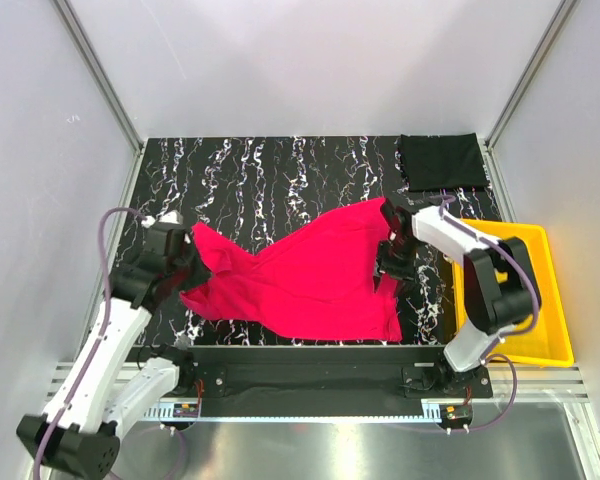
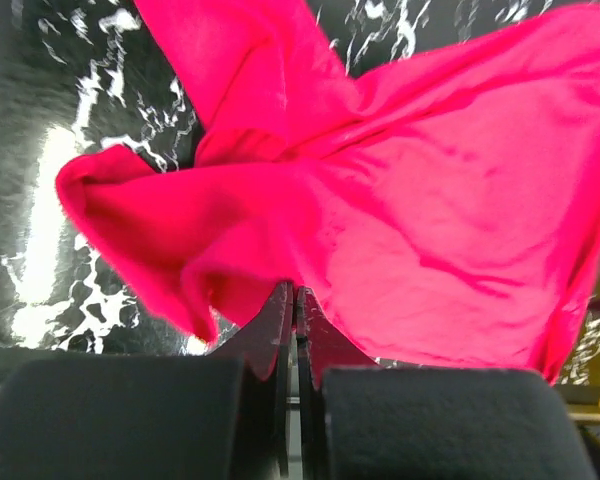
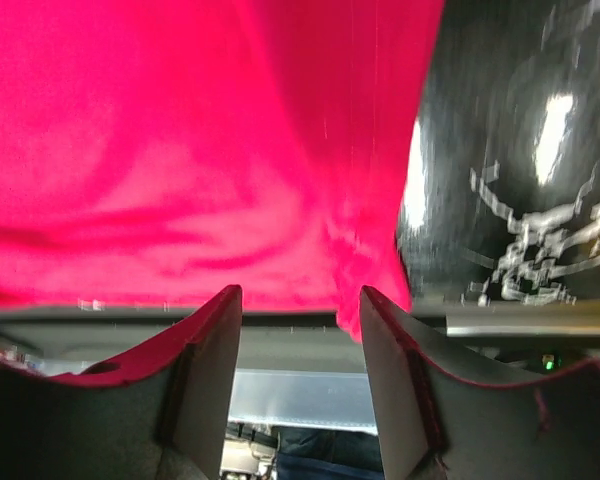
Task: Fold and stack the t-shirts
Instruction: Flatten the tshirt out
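Observation:
A crimson-red t-shirt (image 1: 300,280) lies crumpled and partly spread over the middle of the black veined tabletop (image 1: 260,170). My left gripper (image 1: 192,266) is at its left edge. In the left wrist view the jaws (image 2: 293,292) are pressed together on nothing, just above the red cloth (image 2: 430,200). My right gripper (image 1: 387,260) hovers over the shirt's right side. In the right wrist view its fingers (image 3: 300,300) stand apart with nothing between them, and the red hem (image 3: 180,150) is just beyond the tips. A folded black t-shirt (image 1: 440,160) lies at the back right corner.
A yellow plastic tray (image 1: 552,300) stands off the table's right side, partly under the right arm. Grey walls and metal posts enclose the back and sides. The arm bases sit on a black rail (image 1: 310,370) at the near edge.

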### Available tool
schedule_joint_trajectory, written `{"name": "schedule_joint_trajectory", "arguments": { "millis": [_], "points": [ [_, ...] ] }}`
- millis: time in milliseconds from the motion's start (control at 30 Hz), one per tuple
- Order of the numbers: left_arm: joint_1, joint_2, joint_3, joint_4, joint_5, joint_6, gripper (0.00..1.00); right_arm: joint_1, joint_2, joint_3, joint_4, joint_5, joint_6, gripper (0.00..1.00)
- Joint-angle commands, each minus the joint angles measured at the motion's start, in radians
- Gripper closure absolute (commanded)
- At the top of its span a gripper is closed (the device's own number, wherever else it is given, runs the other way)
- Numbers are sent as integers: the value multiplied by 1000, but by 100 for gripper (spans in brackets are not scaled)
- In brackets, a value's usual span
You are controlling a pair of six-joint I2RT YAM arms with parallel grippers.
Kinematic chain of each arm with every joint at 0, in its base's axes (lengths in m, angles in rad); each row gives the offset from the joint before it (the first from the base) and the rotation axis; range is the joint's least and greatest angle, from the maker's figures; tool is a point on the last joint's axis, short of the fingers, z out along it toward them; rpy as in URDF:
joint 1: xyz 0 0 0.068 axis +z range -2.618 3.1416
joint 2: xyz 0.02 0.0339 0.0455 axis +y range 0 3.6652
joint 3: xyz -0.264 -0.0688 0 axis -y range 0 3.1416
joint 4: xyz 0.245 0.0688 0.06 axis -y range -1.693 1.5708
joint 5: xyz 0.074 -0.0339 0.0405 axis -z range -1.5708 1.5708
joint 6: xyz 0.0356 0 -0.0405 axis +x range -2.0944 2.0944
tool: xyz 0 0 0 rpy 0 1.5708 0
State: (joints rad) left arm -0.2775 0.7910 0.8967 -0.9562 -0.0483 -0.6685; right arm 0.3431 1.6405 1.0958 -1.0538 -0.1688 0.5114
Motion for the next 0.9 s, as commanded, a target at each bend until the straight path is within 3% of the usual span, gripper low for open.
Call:
{"name": "schedule_joint_trajectory", "arguments": {
  "millis": [0,133,300,467,700,800,867],
  "points": [
    [3,86,-48,115,79,24,100,2,83,67,44,71,-7,43],
    [4,229,-113,174,93,-2,100,2,148,107,66,106,-19,44],
    [15,327,-148,252,-33,-57,100,2,223,151,92,114,-37,47],
    [93,484,-150,284,-106,-77,100,11,294,229,130,8,-39,50],
    [340,556,11,252,-252,92,100,46,436,455,153,-199,10,50],
    [353,512,114,238,-337,153,100,50,444,533,132,-221,12,49],
    [356,488,140,235,-357,170,100,50,426,558,49,-138,-25,48]
  ]
}}
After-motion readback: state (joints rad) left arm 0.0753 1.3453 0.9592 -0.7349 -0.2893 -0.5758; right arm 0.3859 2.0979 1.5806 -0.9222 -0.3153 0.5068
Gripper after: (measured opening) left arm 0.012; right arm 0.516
